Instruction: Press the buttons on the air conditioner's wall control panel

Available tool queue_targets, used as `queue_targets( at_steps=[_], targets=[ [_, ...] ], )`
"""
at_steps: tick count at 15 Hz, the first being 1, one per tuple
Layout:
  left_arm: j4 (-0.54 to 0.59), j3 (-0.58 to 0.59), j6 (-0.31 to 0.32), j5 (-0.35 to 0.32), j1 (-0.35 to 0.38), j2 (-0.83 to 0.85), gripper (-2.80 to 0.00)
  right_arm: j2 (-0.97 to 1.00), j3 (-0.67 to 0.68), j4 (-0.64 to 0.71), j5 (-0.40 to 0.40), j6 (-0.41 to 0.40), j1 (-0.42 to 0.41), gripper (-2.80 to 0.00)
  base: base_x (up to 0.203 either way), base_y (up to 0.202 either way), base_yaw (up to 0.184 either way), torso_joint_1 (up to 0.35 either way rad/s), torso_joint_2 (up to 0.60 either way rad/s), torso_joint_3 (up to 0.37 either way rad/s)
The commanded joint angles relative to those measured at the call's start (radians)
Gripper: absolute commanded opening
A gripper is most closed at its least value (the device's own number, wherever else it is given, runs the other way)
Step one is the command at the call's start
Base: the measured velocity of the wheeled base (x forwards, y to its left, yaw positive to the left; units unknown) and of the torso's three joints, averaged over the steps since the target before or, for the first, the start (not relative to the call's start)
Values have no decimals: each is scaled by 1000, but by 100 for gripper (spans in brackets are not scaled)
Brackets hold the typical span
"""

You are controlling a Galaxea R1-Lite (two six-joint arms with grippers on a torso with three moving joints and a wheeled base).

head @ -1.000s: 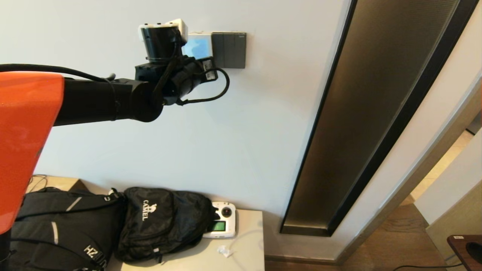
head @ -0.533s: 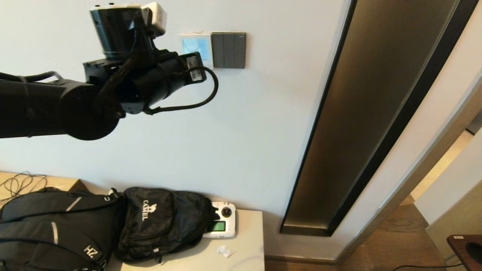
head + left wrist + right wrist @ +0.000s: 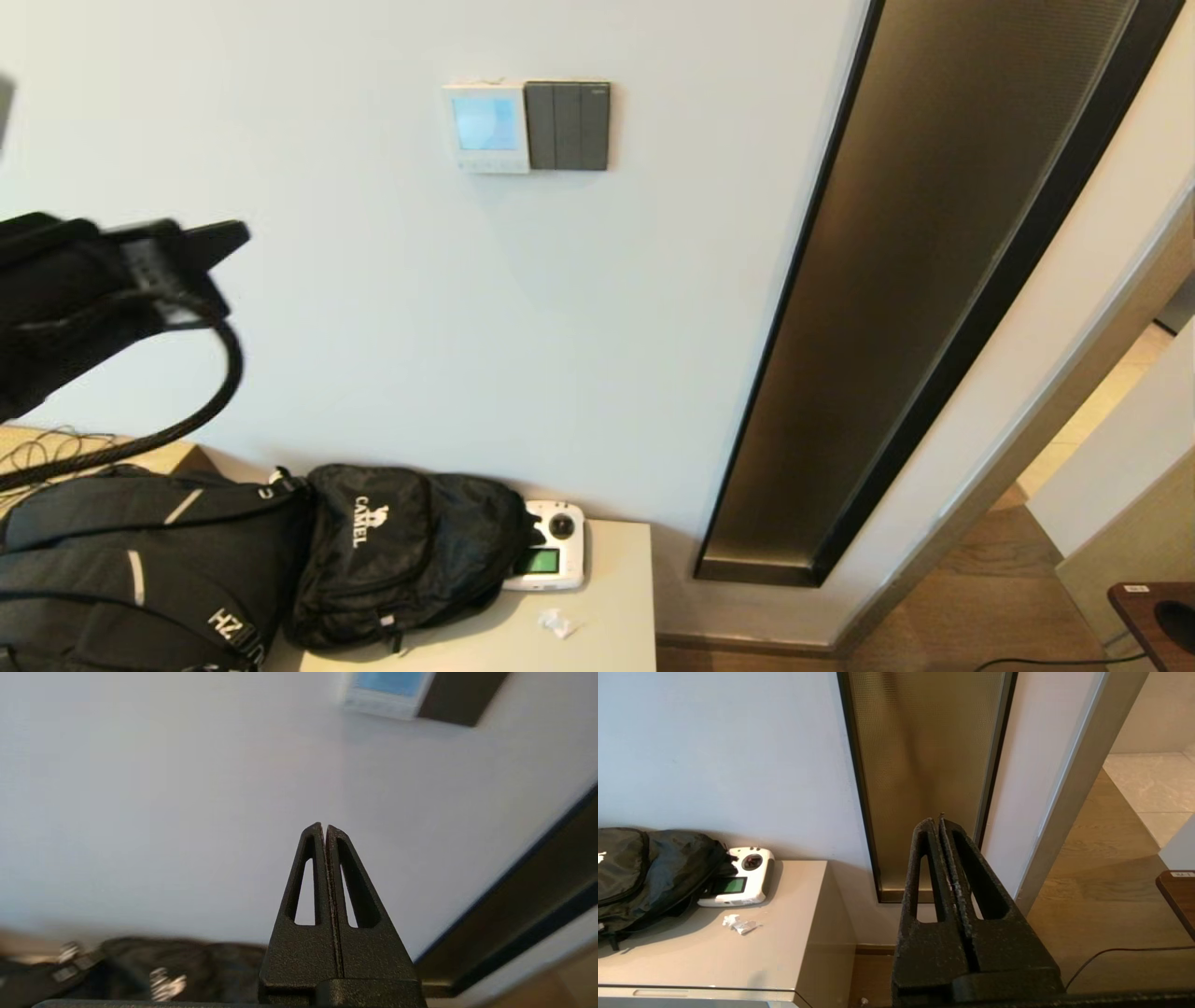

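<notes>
The white air conditioner control panel point(image 3: 485, 126) with a lit blue screen hangs on the wall, fully uncovered, next to a dark grey switch plate point(image 3: 568, 125). It also shows in the left wrist view point(image 3: 387, 693). My left gripper point(image 3: 224, 235) is at the left edge of the head view, well below and left of the panel, away from the wall. In the left wrist view the left gripper point(image 3: 324, 827) is shut and empty. My right gripper point(image 3: 937, 821) is shut and empty, parked low, facing the tall bronze panel point(image 3: 924, 774).
A beige cabinet point(image 3: 607, 616) stands below, carrying two black backpacks point(image 3: 401, 551), a white remote controller point(image 3: 551, 558) and a crumpled paper scrap point(image 3: 558, 623). The bronze panel with its dark frame point(image 3: 915, 280) runs down the wall on the right. A dark wooden table corner point(image 3: 1158, 621) is at the lower right.
My left arm has pulled away from the control panel, moving back at about the same height, so the panel is now fully uncovered. The right arm has not moved.
</notes>
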Motion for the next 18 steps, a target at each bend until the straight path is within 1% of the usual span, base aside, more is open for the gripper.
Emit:
queue_targets(
  at_steps=[1, 4, 7, 8, 9, 11, 12, 15, 18],
  targets=[
    [9, 138, 27, 9, 74, -253, -280, 1, 2, 0, 0, -1, 0, -280, 0, 0, 0, 0, 0, 0],
    [109, 308, 95, 26, 220, -499, -280, 1, 2, 0, 0, -1, 0, -280, 0, 0, 0, 0, 0, 0],
    [227, 411, 120, 31, 418, -686, -280, 0, 2, 0, 0, -1, 0, -280, 0, 0, 0, 0, 0, 0],
    [255, 441, 124, 27, 468, -739, -280, -1, 2, 0, 0, -1, 0, -280, 0, 0, 0, 0, 0, 0],
    [289, 477, 126, 23, 504, -797, -280, -1, 2, 0, 0, -1, 0, -280, 0, 0, 0, 0, 0, 0],
    [351, 538, 127, 18, 528, -878, -280, -1, 2, 0, 0, -1, 0, -280, 0, 0, 0, 0, 0, 0],
    [356, 565, 127, 14, 532, -887, -280, -1, 2, 0, 0, -1, 0, -280, 0, 0, 0, 0, 0, 0],
    [347, 647, 117, -100, 533, -888, -280, -1, 2, 0, 0, -1, 0, -280, 0, 0, 0, 0, 0, 0],
    [306, 737, 88, -298, 533, -891, -280, 0, 2, 0, 0, -1, 0, -280, 0, 0, 0, 0, 0, 0]
  ],
)
